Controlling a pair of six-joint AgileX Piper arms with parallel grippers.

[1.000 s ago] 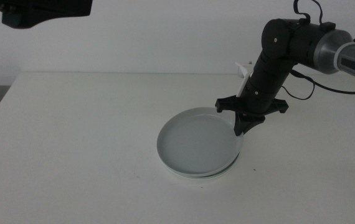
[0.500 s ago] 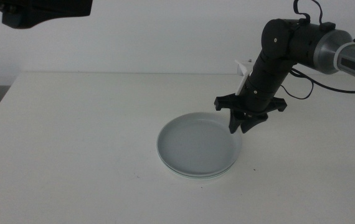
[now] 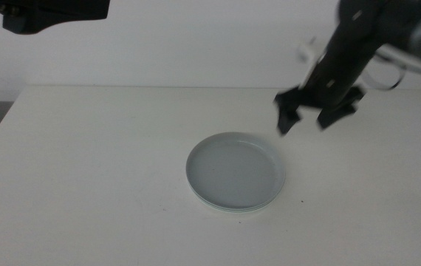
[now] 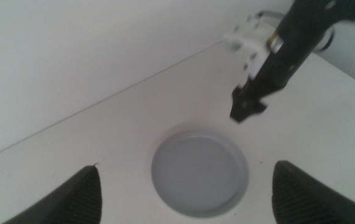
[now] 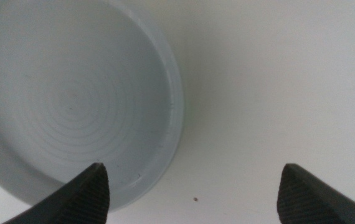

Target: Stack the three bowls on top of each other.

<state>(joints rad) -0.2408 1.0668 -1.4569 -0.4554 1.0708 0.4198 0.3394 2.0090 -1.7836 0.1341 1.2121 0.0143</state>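
Note:
The bowls sit nested in one stack (image 3: 234,171) at the table's middle. The pale grey bowl (image 5: 71,106) is on top. The ones under it show only as thin rims along the near edge. My right gripper (image 3: 304,120) is open and empty. It hangs above the table, up and to the right of the stack, clear of its rim. In the right wrist view (image 5: 191,168) its jaws stand wide apart over the stack's edge. My left gripper (image 4: 185,167) is open and empty, high above the stack; its arm shows at the top left in the middle view (image 3: 55,15).
The white table (image 3: 92,162) is bare around the stack. A white wall stands behind its far edge. A small dark speck (image 5: 194,200) lies on the table close to the stack. The right arm also shows in the left wrist view (image 4: 271,62).
My right gripper let go of the top bowl's right rim. The bowl settled flat on the stack. The gripper rose and moved right, away from it.

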